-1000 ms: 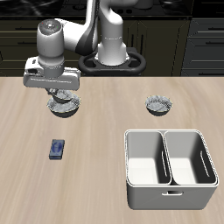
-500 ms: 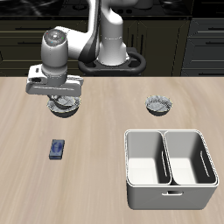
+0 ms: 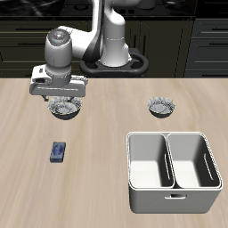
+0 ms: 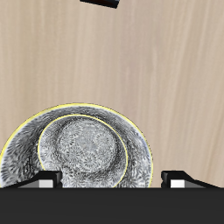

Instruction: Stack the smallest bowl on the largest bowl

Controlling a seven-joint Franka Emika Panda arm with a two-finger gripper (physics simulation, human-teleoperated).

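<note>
A wide grey-white bowl with a speckled scalloped rim (image 3: 64,110) sits on the table under my gripper (image 3: 64,98). In the wrist view the largest bowl (image 4: 24,150) holds the smallest bowl (image 4: 87,153), which rests inside it, centred and upright. My gripper (image 4: 112,181) hangs just above them. Its fingers (image 4: 48,180) are spread wide on either side of the stack and hold nothing. The mid-sized similar bowl (image 3: 162,108) stands apart, at the same depth on the table.
A white two-compartment bin (image 3: 174,169) stands near the table's front edge. A small blue object (image 3: 59,151) lies in front of the stacked bowls; it also shows in the wrist view (image 4: 105,3). My base (image 3: 111,61) is at the back.
My gripper has shifted a little sideways toward the table's middle and straightened above the stacked bowls. The smallest bowl has moved down into the largest bowl; the other bowls have not moved.
</note>
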